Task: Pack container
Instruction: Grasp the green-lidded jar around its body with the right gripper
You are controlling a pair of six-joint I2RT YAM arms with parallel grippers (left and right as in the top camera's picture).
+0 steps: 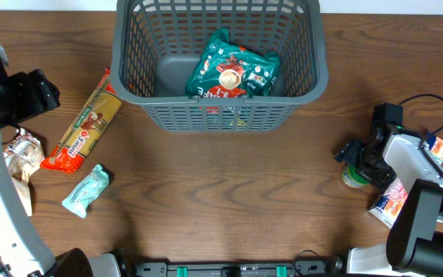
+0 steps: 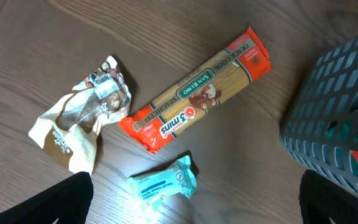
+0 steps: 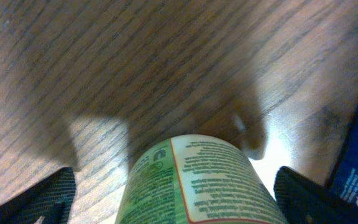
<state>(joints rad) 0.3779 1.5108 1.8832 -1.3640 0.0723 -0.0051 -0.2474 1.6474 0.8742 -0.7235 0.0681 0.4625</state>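
Observation:
The dark grey slotted basket (image 1: 320, 54) stands at the back centre and also shows at the right of the left wrist view (image 2: 340, 118). A green coffee packet (image 1: 233, 71) lies inside it. My right gripper (image 1: 354, 159) is open, low at the right, with its fingers either side of a green-labelled can (image 3: 194, 183), which shows small in the overhead view (image 1: 352, 178). My left gripper (image 2: 191, 208) is open and empty, held high over the left side above an orange spaghetti packet.
The orange spaghetti packet (image 1: 83, 123) (image 2: 197, 93), a teal packet (image 1: 85, 191) and a crumpled brown-and-white bag (image 1: 21, 154) (image 2: 82, 118) lie at the left. A blue, white and red packet (image 1: 391, 201) and a small packet (image 1: 438, 146) lie by the right arm.

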